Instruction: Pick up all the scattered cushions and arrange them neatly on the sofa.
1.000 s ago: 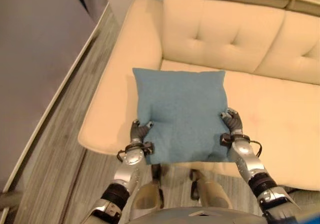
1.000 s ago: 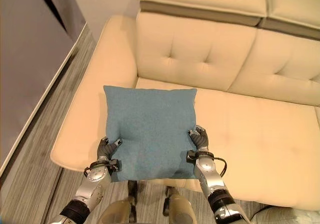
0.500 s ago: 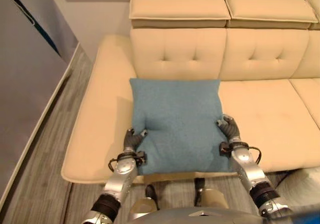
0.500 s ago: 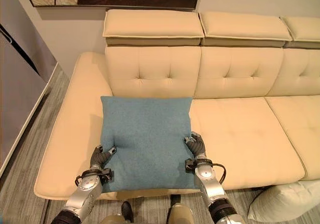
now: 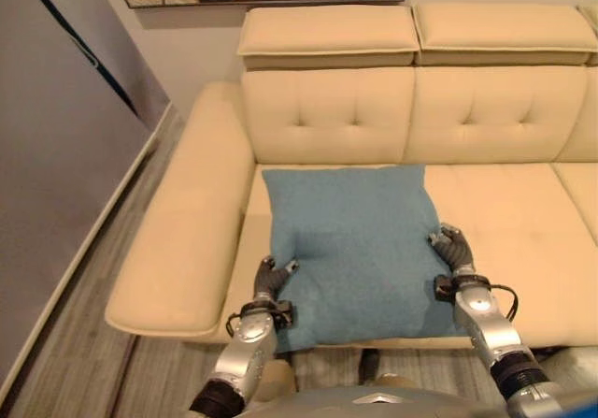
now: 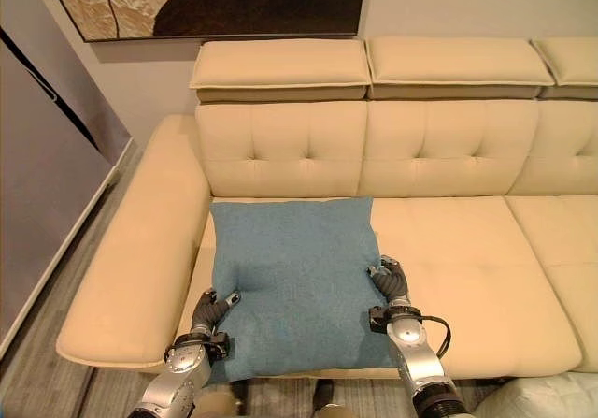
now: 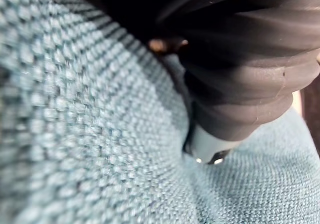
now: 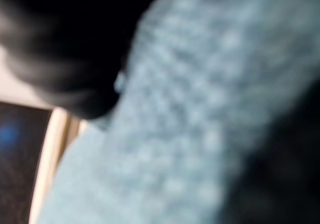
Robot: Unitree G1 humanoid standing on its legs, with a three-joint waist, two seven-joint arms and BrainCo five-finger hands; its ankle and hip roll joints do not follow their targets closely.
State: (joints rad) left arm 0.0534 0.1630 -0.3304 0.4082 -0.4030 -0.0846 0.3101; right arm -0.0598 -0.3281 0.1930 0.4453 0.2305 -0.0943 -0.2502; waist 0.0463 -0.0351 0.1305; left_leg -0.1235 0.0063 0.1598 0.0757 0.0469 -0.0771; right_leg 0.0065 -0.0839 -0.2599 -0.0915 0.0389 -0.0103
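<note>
Both hands gripping one square teal woven-fabric cushion [image 6: 292, 282] by opposite side edges: left hand [image 6: 207, 317], right hand [image 6: 391, 285], fingers clenched on cloth. Hanging over cream tufted leather sofa [image 6: 448, 156] seat, backrest lying straight ahead.

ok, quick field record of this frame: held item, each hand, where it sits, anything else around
held item: blue cushion, carried flat between both hands
left hand: curled on the cushion's near left edge
right hand: curled on the cushion's right edge
position: over the left end of the seat of the cream sofa, far edge close to the backrest; whether it rests on the seat cannot be told
other: framed picture on the wall above the sofa; pale cushion on the floor at the robot's right
</note>
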